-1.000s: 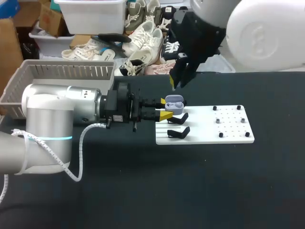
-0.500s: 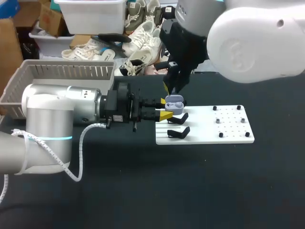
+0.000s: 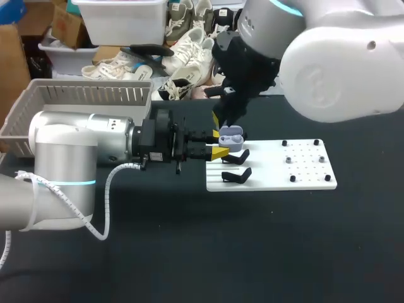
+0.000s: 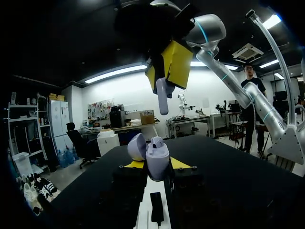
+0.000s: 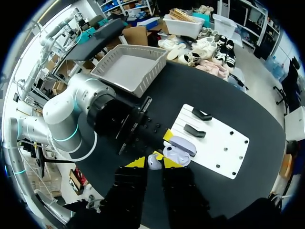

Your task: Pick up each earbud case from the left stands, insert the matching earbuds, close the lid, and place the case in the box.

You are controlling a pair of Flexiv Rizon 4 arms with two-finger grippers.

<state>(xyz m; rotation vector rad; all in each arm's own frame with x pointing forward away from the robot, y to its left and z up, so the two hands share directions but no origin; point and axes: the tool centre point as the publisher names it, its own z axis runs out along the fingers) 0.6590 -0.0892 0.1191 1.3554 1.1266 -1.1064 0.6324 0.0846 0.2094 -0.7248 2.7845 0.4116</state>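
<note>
While the left gripper [image 3: 219, 144] clamps the open case [image 3: 231, 137] at the white board's [image 3: 303, 170] left end, the right gripper [image 4: 169, 67] hangs just above it, pinching an earbud [image 4: 162, 98] between its tips; the grey basket [image 3: 76, 95] sits well apart.

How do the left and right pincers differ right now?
The left pincer is shut on the open case; the right pincer is shut on an earbud. The left lies level at the board's edge; the right points down, above the case. Both have yellow tips.
</note>
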